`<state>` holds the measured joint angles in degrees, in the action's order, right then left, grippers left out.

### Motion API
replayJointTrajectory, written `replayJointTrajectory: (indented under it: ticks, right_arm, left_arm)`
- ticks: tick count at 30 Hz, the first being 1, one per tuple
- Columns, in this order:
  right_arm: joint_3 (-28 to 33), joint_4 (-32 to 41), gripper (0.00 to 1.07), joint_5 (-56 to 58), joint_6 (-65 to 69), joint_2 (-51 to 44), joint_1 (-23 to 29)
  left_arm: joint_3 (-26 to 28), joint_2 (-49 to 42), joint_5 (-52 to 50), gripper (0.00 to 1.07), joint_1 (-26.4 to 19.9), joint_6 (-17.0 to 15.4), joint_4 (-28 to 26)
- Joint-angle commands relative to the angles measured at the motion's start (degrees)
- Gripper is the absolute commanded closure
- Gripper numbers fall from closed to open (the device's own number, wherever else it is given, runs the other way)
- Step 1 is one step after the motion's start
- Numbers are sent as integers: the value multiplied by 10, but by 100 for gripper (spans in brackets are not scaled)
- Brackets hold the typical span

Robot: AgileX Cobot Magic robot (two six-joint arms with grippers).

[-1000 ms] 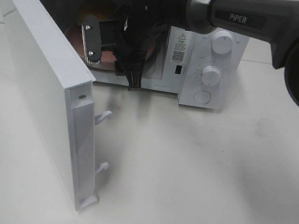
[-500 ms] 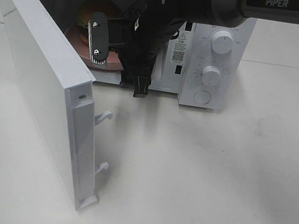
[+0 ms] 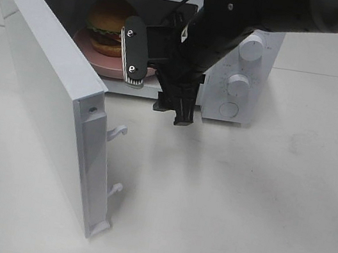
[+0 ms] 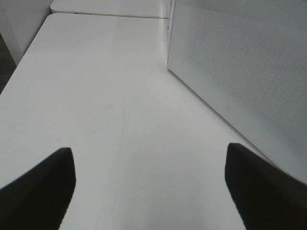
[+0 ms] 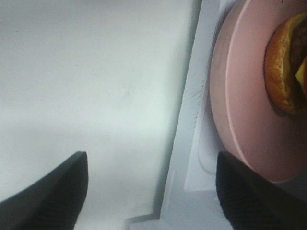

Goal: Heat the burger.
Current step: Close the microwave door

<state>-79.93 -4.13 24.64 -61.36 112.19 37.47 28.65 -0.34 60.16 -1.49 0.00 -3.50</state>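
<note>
The burger (image 3: 110, 22) is in. It sits on the pink plate (image 3: 112, 67) inside the microwave (image 3: 220, 109), toward the left of the cavity, and the bun is in plain sight from above, where a second ago the arm hid most of it. The right gripper (image 5: 149, 163) has let go and backed out. Its jaws, which were spreading during that second, now stand wide with nothing between them, just outside the front sill, and the plate's rim shows beyond them. So the loading looks done, and the heating hasn't begun. The microwave door (image 3: 46, 86) hangs fully open to the left, and the two dials (image 3: 252, 48) are free of the arm. The left gripper (image 4: 149, 160) is also spread wide and empty over the white table (image 4: 96, 96), close to the door's outer face, so it looks well placed to swing the door shut.
</note>
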Motion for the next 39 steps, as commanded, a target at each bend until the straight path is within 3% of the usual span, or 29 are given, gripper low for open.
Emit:
replayJointTrajectory:
  ticks: [1,15,30,39]
  right_arm:
    - [56,0,35,-11,6,-54,1]
    - [205,0,35,-17,99,-193,1]
    - [365,0,35,38,354,-394,1]
    - [395,0,35,160,568,-499,1]
  left_arm:
    - [-1,-14,-8,29,3,0,-1]
    - [-1,-14,-8,29,3,0,-1]
    - [-1,-14,-8,29,3,0,-1]
    - [-1,-14,-8,29,3,0,-1]
